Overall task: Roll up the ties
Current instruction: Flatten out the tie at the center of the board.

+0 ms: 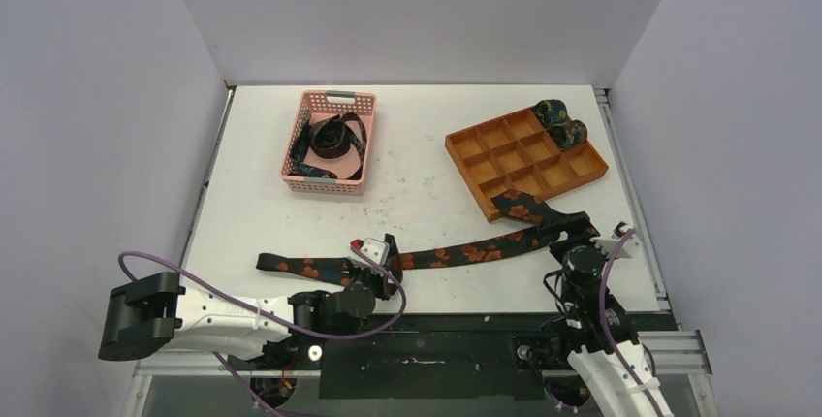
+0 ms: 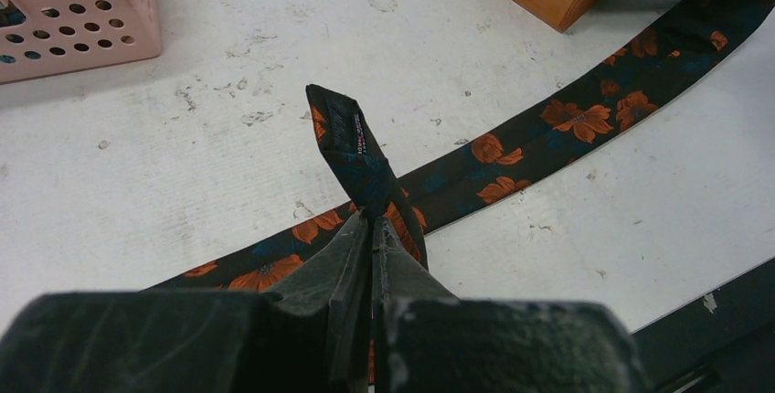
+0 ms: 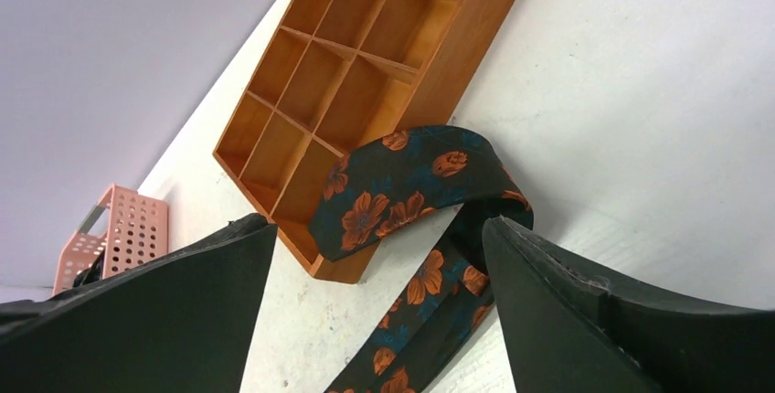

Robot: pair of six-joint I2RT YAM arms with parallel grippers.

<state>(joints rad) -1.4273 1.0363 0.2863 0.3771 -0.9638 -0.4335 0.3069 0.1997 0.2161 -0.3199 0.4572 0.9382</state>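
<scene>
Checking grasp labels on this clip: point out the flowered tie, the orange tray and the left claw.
flowered tie (image 1: 465, 253), top view, middle of strip.
orange tray (image 3: 460, 55), right wrist view, outer side wall.
left claw (image 2: 373, 221), left wrist view, between fingertips shut on the tie.

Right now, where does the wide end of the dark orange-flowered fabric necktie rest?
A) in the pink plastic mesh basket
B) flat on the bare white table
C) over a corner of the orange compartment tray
C: the wide end of the dark orange-flowered necktie lies over a corner of the orange compartment tray.
</scene>
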